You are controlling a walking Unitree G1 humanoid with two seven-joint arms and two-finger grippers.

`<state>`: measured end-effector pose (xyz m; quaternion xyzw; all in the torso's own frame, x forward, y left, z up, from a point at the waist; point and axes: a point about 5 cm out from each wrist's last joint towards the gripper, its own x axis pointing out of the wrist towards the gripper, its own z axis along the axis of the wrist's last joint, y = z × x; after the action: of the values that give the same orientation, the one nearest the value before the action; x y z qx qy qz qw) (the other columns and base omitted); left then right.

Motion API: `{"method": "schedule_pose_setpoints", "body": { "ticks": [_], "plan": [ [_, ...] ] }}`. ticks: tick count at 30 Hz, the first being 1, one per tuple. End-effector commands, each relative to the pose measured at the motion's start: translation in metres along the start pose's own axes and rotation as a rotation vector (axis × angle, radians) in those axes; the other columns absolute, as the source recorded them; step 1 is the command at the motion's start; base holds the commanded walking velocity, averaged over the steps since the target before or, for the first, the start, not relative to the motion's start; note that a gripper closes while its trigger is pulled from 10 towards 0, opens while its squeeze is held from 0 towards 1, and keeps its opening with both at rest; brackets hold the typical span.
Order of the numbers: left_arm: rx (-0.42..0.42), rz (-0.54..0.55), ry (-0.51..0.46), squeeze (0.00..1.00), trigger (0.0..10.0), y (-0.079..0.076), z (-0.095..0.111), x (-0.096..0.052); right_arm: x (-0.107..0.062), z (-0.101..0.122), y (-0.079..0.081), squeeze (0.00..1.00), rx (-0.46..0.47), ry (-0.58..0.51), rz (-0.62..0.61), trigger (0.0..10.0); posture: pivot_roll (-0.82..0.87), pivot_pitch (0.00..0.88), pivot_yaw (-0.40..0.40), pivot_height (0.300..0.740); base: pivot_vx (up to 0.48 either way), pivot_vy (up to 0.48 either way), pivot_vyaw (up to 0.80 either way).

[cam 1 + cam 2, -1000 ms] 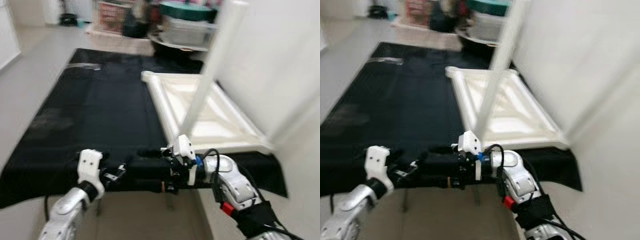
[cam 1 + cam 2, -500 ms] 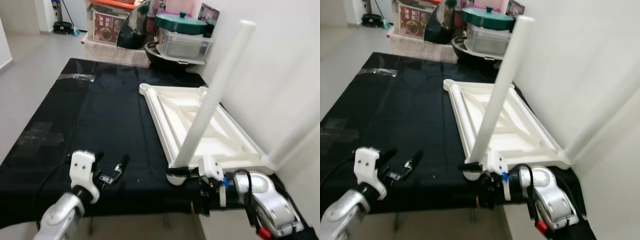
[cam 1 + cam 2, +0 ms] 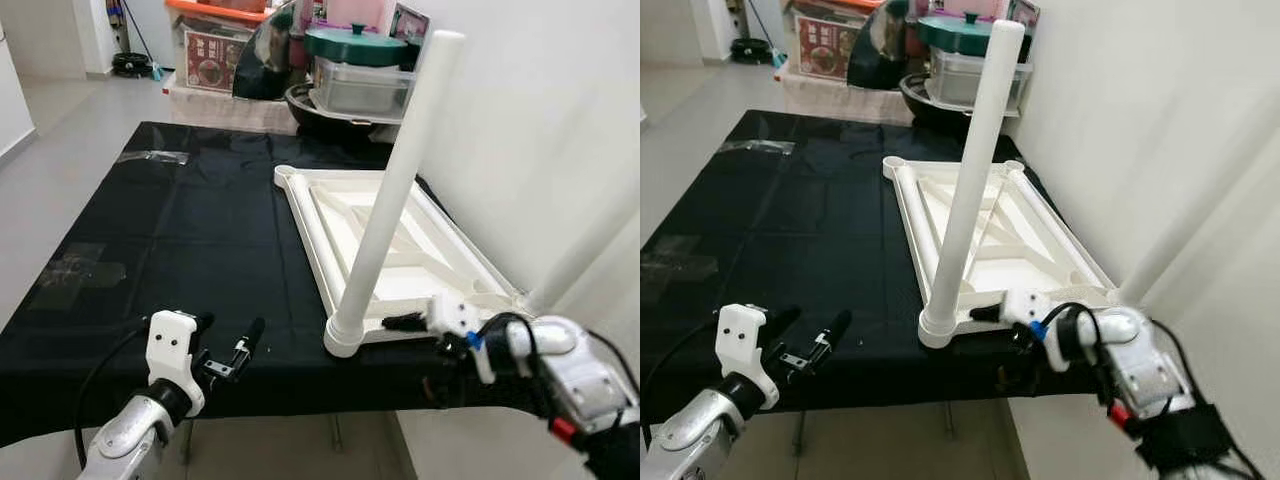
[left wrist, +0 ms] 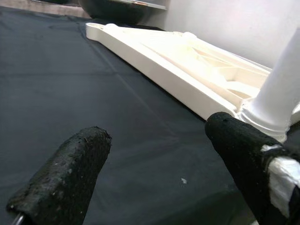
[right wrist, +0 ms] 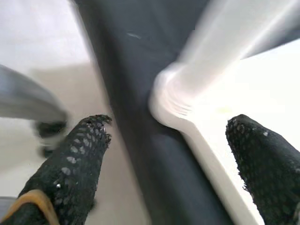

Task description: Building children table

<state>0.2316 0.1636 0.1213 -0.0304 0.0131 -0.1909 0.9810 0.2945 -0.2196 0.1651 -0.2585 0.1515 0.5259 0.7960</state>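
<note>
White plastic tabletop [image 3: 400, 240] lies upside down on a black cloth [image 3: 180, 230] that covers a low work surface, close to the white wall [image 3: 540, 120] on the robot's right. Its long axis runs away from the robot, from the near edge of the cloth toward the clutter at the far end. One white tubular leg [image 3: 395, 190] stands in the near left corner socket of the tabletop, rising upward and leaning slightly toward the far right, its open top end level with the stored goods behind. The right gripper [image 3: 985, 312] reaches in from the right at the near edge of the tabletop, just beside the base of the leg; its wrist view shows the two black fingers [image 5: 75, 164] spread wide on either side of the leg's base collar, apart from it and holding nothing. The left gripper [image 3: 228, 340] hovers low over the cloth near the front edge, well to the left of the leg, its fingers [image 4: 70, 173] also wide apart and empty; its wrist view looks across the cloth to the ribbed underside of the tabletop. At the far end stand a box with a printed red label [image 3: 210, 55], too small to read, a clear container with a green lid [image 3: 365, 70], and a dark bowl [image 3: 320, 105]. Grey floor [image 3: 50, 150] lies to the left.
</note>
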Motion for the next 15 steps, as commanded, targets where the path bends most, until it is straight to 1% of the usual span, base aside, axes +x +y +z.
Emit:
{"method": "schedule_pose_setpoints", "body": {
  "ticks": [1, 2, 3, 4, 5, 6, 7, 9, 10, 11, 12, 13, 15],
  "plan": [
    [0.004, -0.005, 0.010, 0.00, 10.0, -0.003, -0.002, 0.004, -0.011, -0.003, -0.021, 0.00, -0.032, 0.086, -0.098, 10.0, 0.05, 0.000, -0.159, 0.740, 0.000, 0.000, 0.00],
    [0.004, -0.005, 0.010, 0.00, 10.0, -0.003, -0.002, 0.004, -0.011, -0.003, -0.021, 0.00, -0.032, 0.086, -0.098, 10.0, 0.05, 0.000, -0.159, 0.740, 0.000, 0.000, 0.00],
    [0.004, -0.005, 0.010, 0.00, 10.0, -0.003, -0.001, 0.005, -0.012, -0.002, -0.026, 0.00, -0.043, 0.093, -0.126, 10.0, 0.05, 0.000, -0.159, 0.740, 0.000, 0.000, 0.00],
    [0.004, -0.005, 0.010, 0.00, 10.0, -0.003, -0.001, 0.005, -0.012, -0.002, -0.026, 0.00, -0.043, 0.093, -0.126, 10.0, 0.05, 0.000, -0.159, 0.740, 0.000, 0.000, 0.00],
    [0.004, -0.003, 0.008, 0.00, 10.0, -0.003, -0.001, 0.005, -0.011, 0.004, -0.032, 0.00, -0.032, 0.048, -0.161, 10.0, 0.05, 0.000, -0.159, 0.740, 0.000, 0.000, 0.00],
    [0.005, -0.002, 0.008, 0.00, 10.0, -0.003, -0.001, 0.006, -0.009, 0.014, -0.037, 0.00, -0.009, -0.031, -0.191, 10.0, 0.06, 0.000, -0.156, 0.740, 0.000, 0.000, 0.00],
    [0.005, -0.002, 0.008, 0.00, 10.0, -0.003, -0.001, 0.006, -0.009, 0.014, -0.037, 0.00, -0.009, -0.031, -0.191, 10.0, 0.06, 0.000, -0.156, 0.740, 0.000, 0.000, 0.00],
    [0.005, -0.002, 0.008, 0.00, 10.0, -0.003, -0.001, 0.006, -0.007, 0.026, -0.042, 0.00, 0.023, -0.136, -0.211, 10.0, 0.06, 0.000, -0.156, 0.740, 0.000, 0.000, 0.00],
    [0.005, -0.002, 0.008, 0.00, 10.0, -0.003, -0.001, 0.006, -0.007, 0.026, -0.042, 0.00, 0.023, -0.136, -0.211, 10.0, 0.06, 0.000, -0.156, 0.740, 0.000, 0.000, 0.00],
    [0.003, -0.007, 0.008, 0.00, 10.0, -0.004, -0.001, 0.007, -0.005, 0.028, -0.042, 0.00, 0.035, -0.164, -0.202, 10.0, 0.06, 0.000, -0.151, 0.740, 0.000, 0.000, 0.00],
    [0.002, -0.013, 0.008, 0.00, 10.0, -0.005, -0.001, 0.008, -0.003, 0.031, -0.040, 0.00, 0.041, -0.194, -0.165, 10.0, 0.06, 0.000, -0.151, 0.740, 0.000, 0.000, 0.00],
    [0.002, -0.013, 0.008, 0.00, 10.0, -0.005, -0.001, 0.008, -0.003, 0.031, -0.040, 0.00, 0.041, -0.194, -0.165, 10.0, 0.06, 0.000, -0.151, 0.740, 0.000, 0.000, 0.00],
    [0.001, -0.020, 0.010, 0.00, 10.0, -0.006, -0.002, 0.009, -0.002, 0.035, -0.037, 0.00, 0.047, -0.234, -0.107, 10.0, 0.06, 0.000, -0.151, 0.740, 0.000, 0.000, 0.00]
  ]
}}
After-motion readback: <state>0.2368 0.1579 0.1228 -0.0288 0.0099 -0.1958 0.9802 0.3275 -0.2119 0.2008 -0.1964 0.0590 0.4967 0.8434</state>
